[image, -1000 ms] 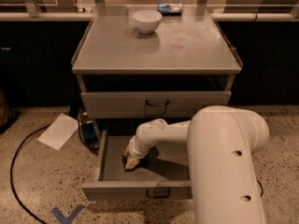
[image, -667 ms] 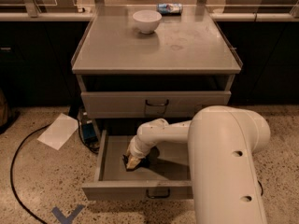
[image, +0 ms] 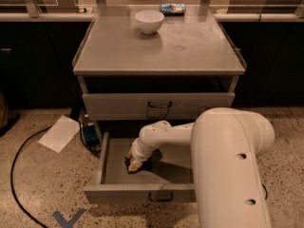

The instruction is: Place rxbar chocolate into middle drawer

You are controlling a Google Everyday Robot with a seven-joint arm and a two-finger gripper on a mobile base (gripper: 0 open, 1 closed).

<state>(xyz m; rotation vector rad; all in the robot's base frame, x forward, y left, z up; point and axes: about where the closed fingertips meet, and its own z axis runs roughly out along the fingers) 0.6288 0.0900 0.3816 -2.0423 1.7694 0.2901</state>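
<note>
The middle drawer (image: 114, 194), the cabinet's lowest grey one, stands pulled open with its dark loop handle on the front. My arm reaches down into it from the right. My gripper (image: 134, 165) is low inside the drawer, left of centre, at the tray floor. A small dark shape (image: 144, 166) lies at the gripper's tip on the floor; it looks like the rxbar chocolate in its black wrapper, mostly hidden by the gripper and its shadow.
The grey drawer above (image: 159, 105) is shut. A white bowl (image: 149, 21) and a blue-and-white packet (image: 172, 8) sit at the back of the cabinet top (image: 190, 51). White paper (image: 59, 133) and a black cable (image: 19, 175) lie on the floor at left.
</note>
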